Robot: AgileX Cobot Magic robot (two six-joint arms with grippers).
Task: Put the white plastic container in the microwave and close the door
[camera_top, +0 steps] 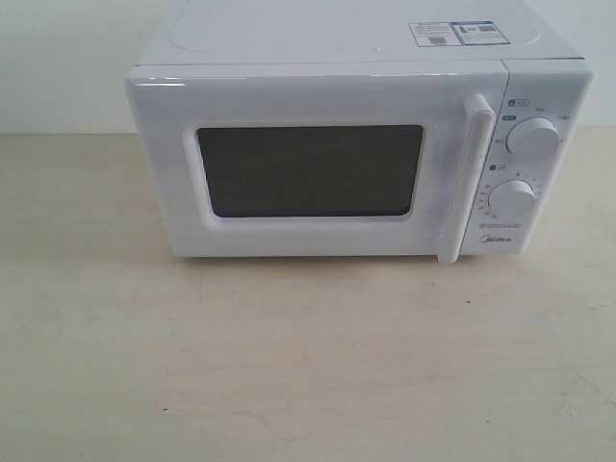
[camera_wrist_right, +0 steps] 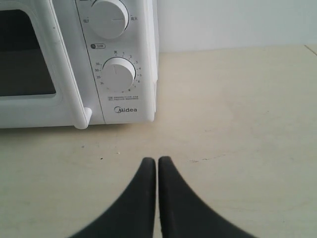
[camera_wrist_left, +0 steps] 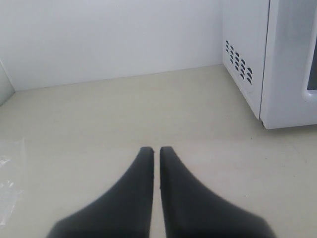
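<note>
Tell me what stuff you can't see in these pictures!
- Inside the microwave: in the exterior view, the shut door has a dark window. The white plastic container shows in no view, and I cannot tell if it is in there.
- Stickers on top: in the exterior view, the print is too small to read.
- Clear plastic scrap: in the left wrist view, it is cut off by the picture's edge.

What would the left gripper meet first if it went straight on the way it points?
Nothing near: the left gripper points over the table toward the white wall, with the microwave off to one side of that line. The wall would probably come first, though depth is unclear.
</note>
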